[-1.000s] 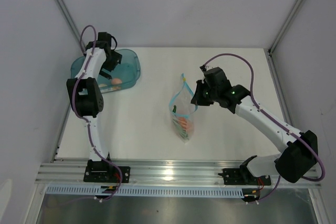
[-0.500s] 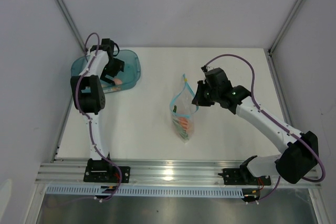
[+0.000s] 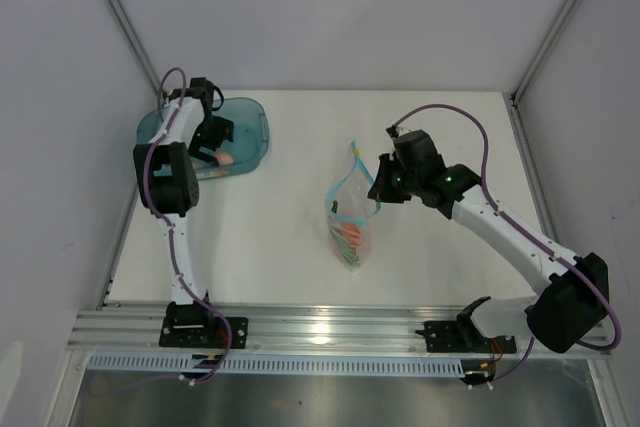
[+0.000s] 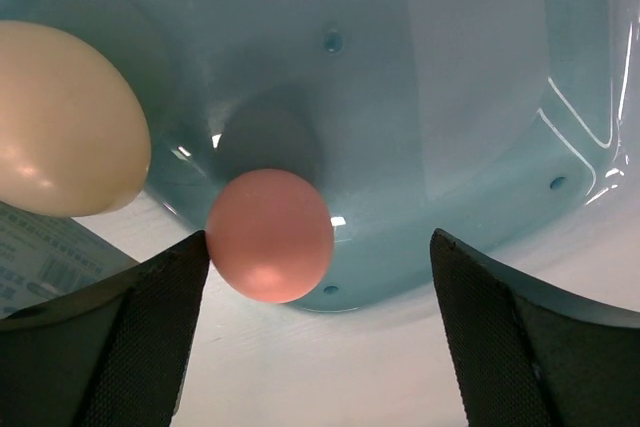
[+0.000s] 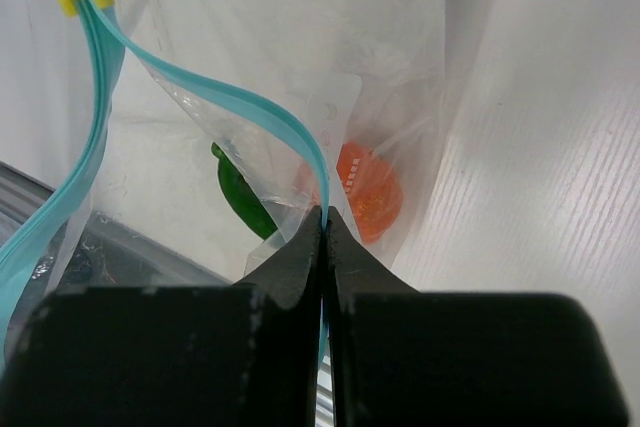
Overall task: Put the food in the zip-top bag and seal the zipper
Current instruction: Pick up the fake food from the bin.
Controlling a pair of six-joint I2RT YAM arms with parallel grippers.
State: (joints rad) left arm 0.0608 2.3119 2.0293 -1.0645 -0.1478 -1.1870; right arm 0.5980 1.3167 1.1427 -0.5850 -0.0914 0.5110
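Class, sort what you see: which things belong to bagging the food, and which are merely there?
Job: bag, zipper, green vegetable, orange piece, round fruit, egg.
Merely there: tub, holding the fruit and egg.

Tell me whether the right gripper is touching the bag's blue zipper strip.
Touching. The right wrist view shows the right gripper with its jaws pinched shut on the zipper strip at the bag's open mouth, with no gap between them.
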